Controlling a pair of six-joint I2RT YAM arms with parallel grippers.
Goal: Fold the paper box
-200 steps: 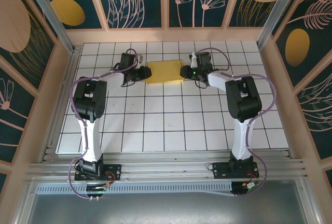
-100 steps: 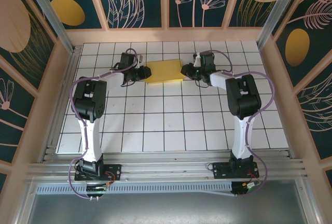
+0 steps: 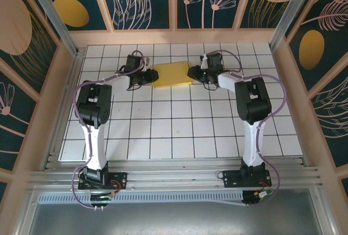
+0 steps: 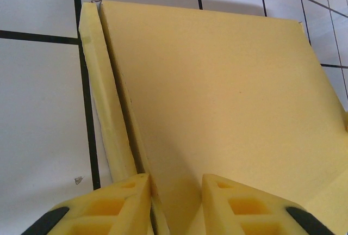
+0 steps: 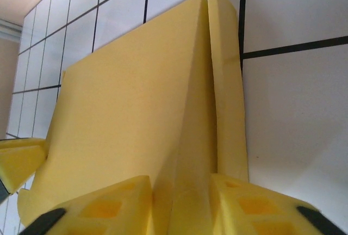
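Paper box, one, two tools at its ends, left tool, right tool

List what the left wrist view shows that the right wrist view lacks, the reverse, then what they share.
Left wrist: the left end flap of the paper box, its fold inside the left gripper. Right wrist: the right end flap, the right gripper astride it, a left gripper finger at the far end. Both: the yellow box on the tiled table.
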